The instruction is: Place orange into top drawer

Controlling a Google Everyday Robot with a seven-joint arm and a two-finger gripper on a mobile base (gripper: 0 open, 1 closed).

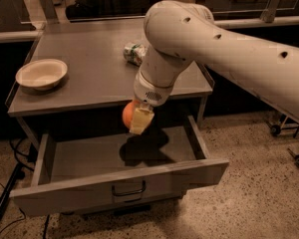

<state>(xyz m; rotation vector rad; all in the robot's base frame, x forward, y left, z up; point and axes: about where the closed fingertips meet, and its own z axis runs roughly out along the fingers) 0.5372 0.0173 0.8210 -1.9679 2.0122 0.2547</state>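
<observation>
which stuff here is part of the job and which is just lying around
Job: orange, held in the end effector above the open top drawer.
Lying about: white bowl and dented can on the tabletop.

Above the open top drawer (pixel 89 195), matt grey wood-like board with a curved bare-metal handle (pixel 128 191), the gripper (pixel 133 123), pale and dull like plastic, clasps a smooth, faintly glossy orange (pixel 127 113); the arm (pixel 229 49) wears a smooth off-white shell with a soft sheen; the table (pixel 89 78) is the same flat grey board; the bowl (pixel 41 73) looks matt cream; the can (pixel 133 53) shows dented, shiny metal; the floor (pixel 259 203) is speckled, polished stone.
</observation>
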